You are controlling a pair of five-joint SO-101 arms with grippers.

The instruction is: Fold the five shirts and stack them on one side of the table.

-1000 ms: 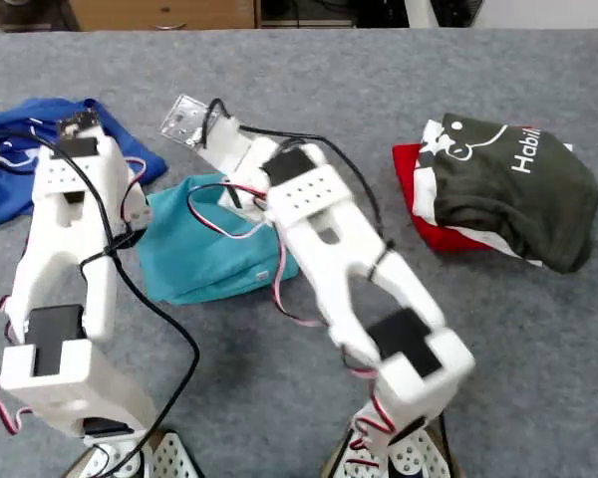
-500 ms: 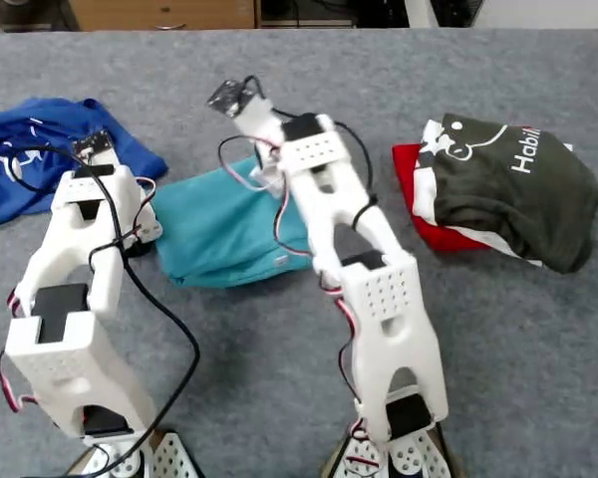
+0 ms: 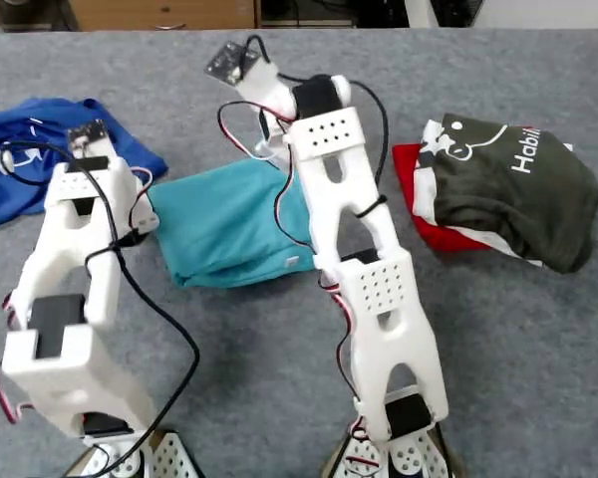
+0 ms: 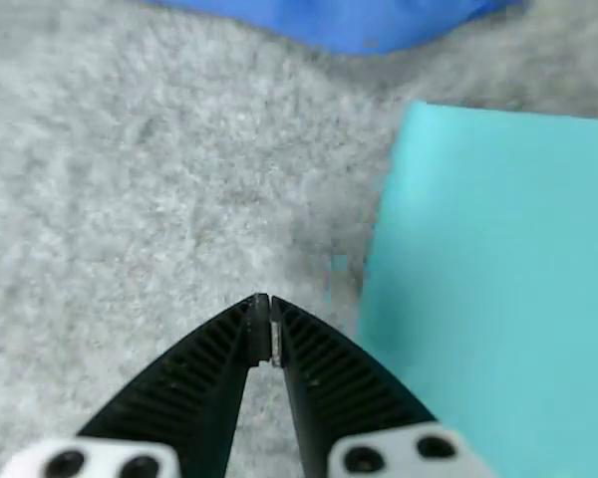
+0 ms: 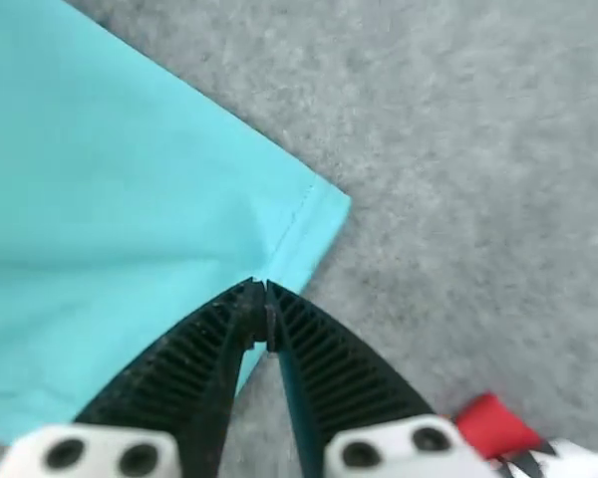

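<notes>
teal shirt lies flat on the grey table between a blue shirt and a stack of shirts. left gripper is clenched, empty, just beside its edge; right gripper clenched at its corner

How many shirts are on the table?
5: a blue shirt far left, a teal shirt in the middle, and a dark green shirt, white shirt and red shirt stacked at right, the lower two mostly covered.
</notes>
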